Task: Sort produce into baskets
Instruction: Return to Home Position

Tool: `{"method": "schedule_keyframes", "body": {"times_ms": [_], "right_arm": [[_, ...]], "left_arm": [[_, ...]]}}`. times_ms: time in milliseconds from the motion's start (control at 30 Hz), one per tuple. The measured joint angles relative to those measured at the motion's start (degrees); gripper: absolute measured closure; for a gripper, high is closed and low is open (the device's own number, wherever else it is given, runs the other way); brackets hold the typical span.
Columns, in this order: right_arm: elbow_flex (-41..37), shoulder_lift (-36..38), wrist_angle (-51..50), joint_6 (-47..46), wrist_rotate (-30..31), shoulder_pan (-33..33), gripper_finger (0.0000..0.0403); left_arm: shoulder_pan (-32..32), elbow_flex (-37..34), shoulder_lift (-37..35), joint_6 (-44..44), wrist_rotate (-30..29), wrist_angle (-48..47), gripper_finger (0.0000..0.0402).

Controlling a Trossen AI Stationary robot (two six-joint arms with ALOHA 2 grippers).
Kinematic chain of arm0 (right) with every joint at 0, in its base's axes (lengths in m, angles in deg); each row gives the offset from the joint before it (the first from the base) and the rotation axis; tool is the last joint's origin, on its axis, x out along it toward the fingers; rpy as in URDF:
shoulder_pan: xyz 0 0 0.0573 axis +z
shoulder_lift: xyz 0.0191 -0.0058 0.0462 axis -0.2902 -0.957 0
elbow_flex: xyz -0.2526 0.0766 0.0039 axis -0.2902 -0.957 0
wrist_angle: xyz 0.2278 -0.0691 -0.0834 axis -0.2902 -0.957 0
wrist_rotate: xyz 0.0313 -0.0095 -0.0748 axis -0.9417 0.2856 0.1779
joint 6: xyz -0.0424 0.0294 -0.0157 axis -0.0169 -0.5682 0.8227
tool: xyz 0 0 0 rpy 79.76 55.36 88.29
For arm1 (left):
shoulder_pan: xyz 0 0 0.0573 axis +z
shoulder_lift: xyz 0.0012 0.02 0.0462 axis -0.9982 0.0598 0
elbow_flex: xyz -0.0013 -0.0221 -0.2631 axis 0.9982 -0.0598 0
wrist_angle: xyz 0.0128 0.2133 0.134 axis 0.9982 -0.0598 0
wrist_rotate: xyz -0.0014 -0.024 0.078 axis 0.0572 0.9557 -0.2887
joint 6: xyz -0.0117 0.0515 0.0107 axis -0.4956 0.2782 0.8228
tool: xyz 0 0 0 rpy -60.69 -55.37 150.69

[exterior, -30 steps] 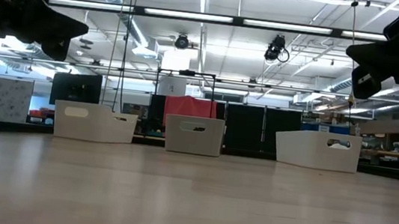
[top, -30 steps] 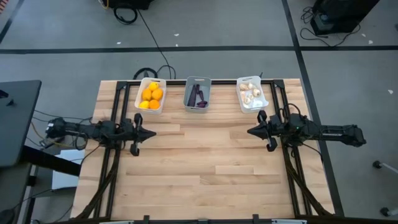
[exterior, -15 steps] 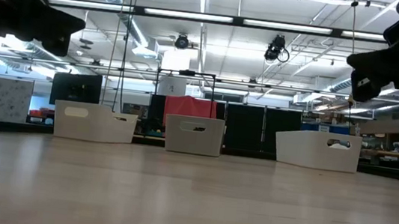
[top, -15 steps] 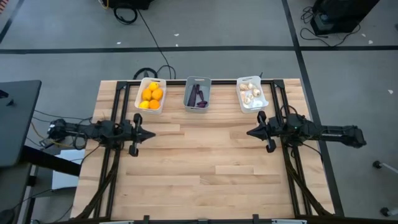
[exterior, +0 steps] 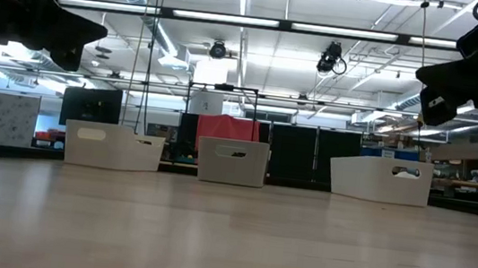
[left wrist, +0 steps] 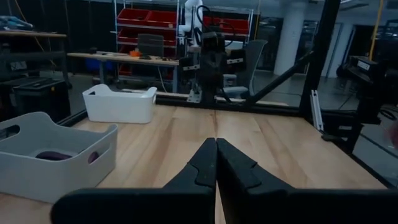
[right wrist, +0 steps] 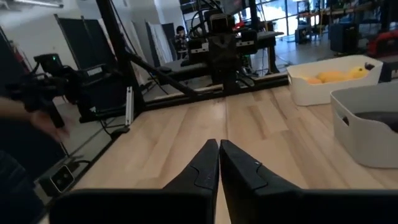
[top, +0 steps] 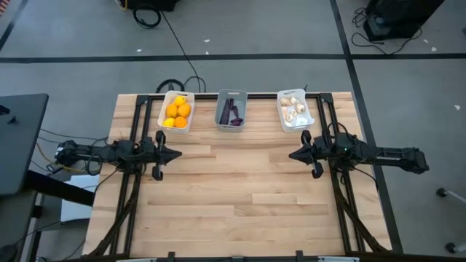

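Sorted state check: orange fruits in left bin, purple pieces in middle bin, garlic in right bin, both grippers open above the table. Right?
One error: the grippers are shut, not open. The wrist views show the left gripper and the right gripper closed tip to tip. The rest holds in the high view: orange fruits left, purple pieces middle, garlic right.

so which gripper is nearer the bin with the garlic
Right. The right gripper, shut, is just in front of the garlic bin; the left gripper, also shut, is across the table in front of the orange fruit bin.
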Motion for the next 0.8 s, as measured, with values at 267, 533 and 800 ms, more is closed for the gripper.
{"method": "schedule_keyframes", "body": {"times_ms": [267,533,800], "right_arm": [[0.0,0.0,0.07,-0.75,0.0,0.0,0.0374],[0.0,0.0,0.07,-0.75,0.0,0.0,0.0375],[0.0,0.0,0.07,-0.77,0.0,0.0,0.0375]], "left_arm": [[0.0,0.0,0.0,-0.11,0.09,0.45,0.039],[0.0,-0.02,0.0,-0.11,0.17,0.47,0.039],[0.0,-0.02,0.0,-0.11,0.21,0.49,0.039]]}}
